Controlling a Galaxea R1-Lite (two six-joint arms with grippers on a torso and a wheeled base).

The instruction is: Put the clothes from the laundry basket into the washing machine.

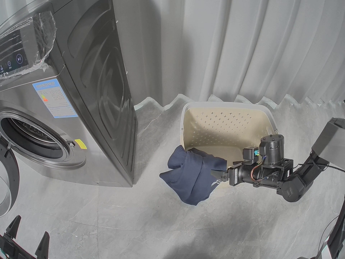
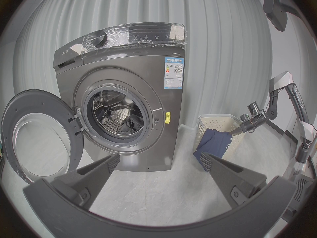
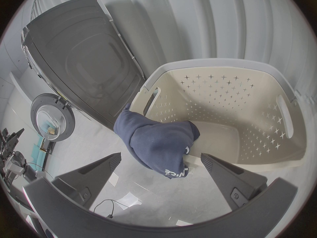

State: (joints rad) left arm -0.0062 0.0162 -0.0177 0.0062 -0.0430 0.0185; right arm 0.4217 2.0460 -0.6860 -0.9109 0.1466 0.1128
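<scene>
Navy garment (image 1: 192, 177) drapes over laundry basket (image 1: 230, 105) rim.

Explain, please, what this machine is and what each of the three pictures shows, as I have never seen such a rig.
It is a two-armed robot, each arm ending in a two-fingered end effector. One picture looks down from its head camera; the other two come from cameras on its wrists. On the grey floor stand a washing machine, its round door open, and a cream laundry basket. A navy garment hangs over the basket's rim. The right end effector is at the garment with fingers apart, so nothing is held. The left end effector, also open, is raised before the washer.
</scene>
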